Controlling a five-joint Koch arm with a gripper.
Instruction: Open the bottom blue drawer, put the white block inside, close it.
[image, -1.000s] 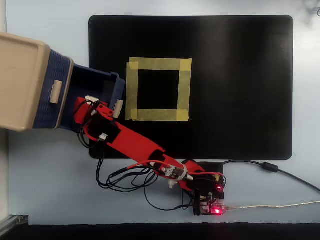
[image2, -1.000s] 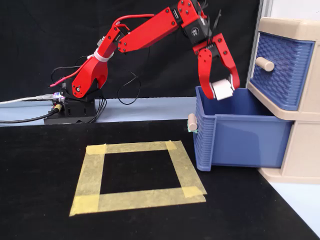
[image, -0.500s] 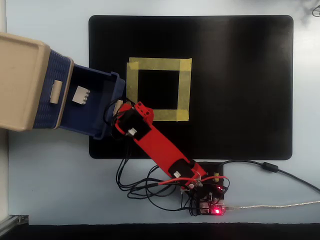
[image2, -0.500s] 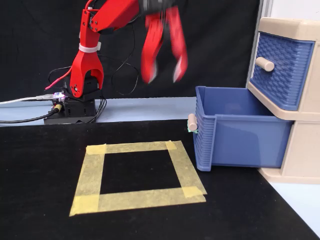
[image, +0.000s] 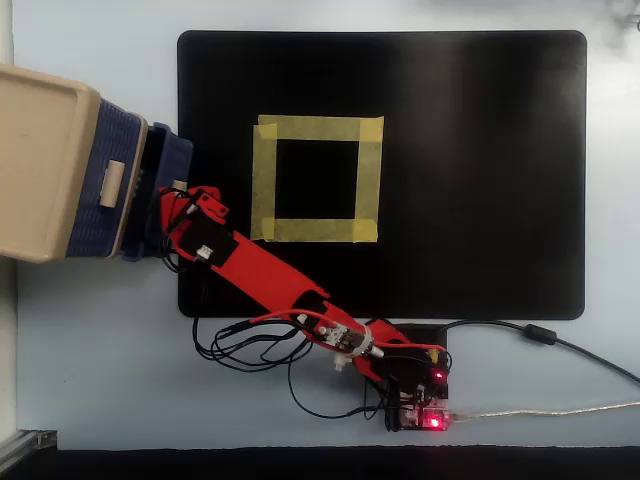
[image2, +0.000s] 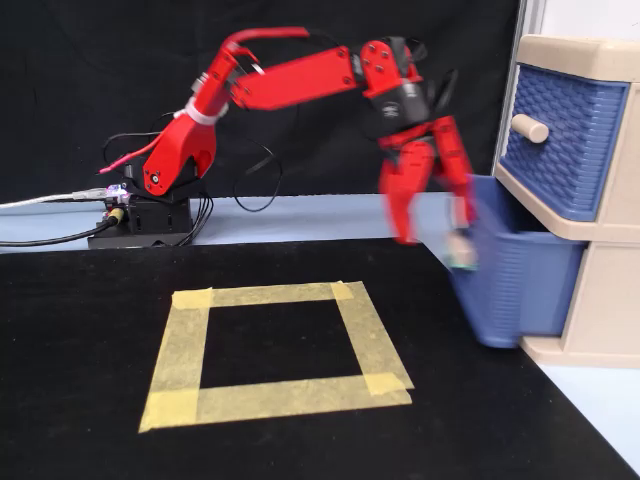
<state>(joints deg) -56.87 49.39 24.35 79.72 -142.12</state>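
Blurred fingers (image2: 462, 235) meet the bottom blue drawer (image2: 515, 290).

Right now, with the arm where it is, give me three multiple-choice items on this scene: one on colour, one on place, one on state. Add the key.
1. The tape square is: A) yellow B) green C) white.
2. The gripper is: A) over the tape square B) at the front of the bottom blue drawer C) on top of the cabinet.
3. The bottom blue drawer is: A) pushed fully in B) lying on the tape square C) pulled out of the cabinet.
Key: 1 A, its strips are yellow in both views; 2 B, the blurred red gripper sits at the drawer's front; 3 C, it juts out below the shut top drawer.
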